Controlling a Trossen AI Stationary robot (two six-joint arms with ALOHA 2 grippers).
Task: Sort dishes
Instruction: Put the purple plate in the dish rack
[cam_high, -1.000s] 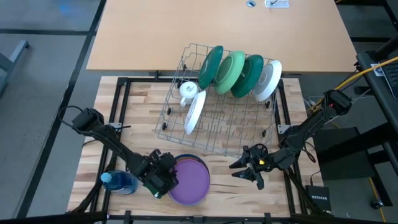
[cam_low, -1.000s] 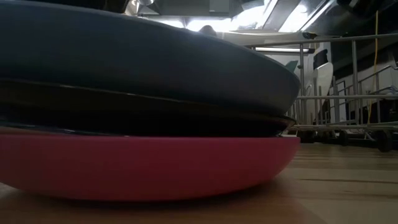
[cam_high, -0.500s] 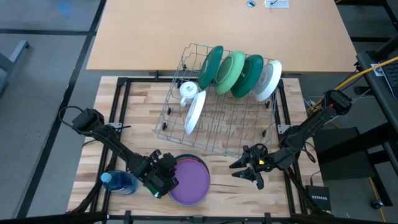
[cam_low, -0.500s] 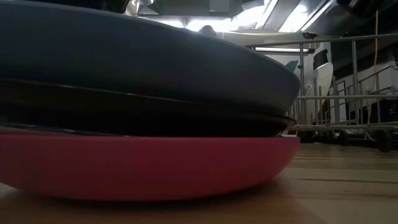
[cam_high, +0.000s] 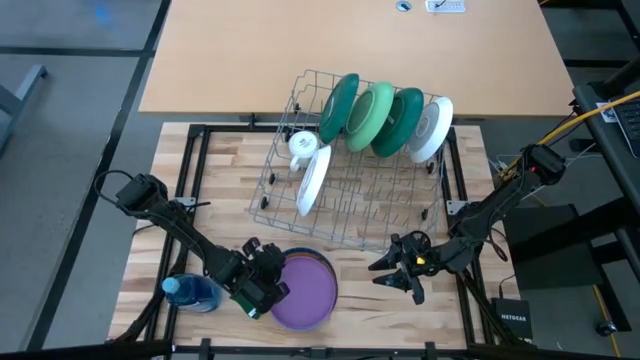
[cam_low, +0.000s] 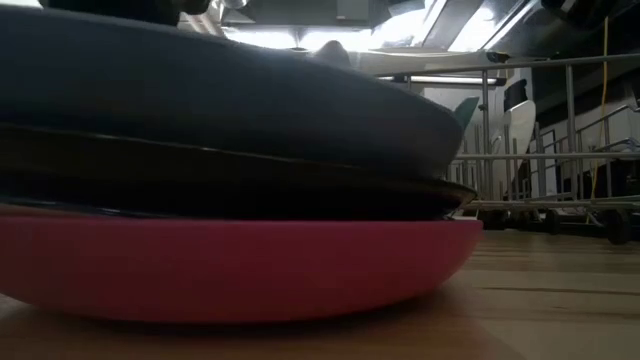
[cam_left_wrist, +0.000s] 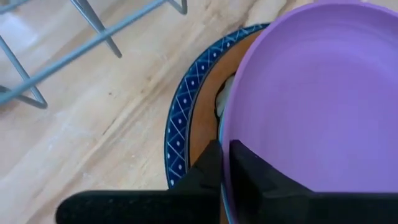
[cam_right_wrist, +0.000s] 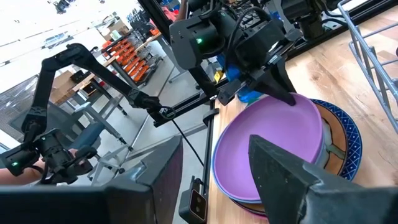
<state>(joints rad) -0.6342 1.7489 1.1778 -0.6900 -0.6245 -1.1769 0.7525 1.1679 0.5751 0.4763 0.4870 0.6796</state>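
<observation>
Left gripper (cam_left_wrist: 225, 163) is clamping the purple plate (cam_high: 305, 293) rim; I'm seeing NETGEAR on the box (cam_high: 512, 321). Right gripper (cam_high: 398, 279) is idling part-open beside the rack (cam_high: 352, 195).

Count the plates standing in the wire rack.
5: a dark green plate, light green plate, another green plate and white plate along the rack's far side, one white plate at its left.

Wooden table (cam_high: 200, 200) carries a wire dish rack (cam_high: 350, 190), a plate stack (cam_high: 305, 290) — and a blue bottle (cam_high: 190, 292).
</observation>
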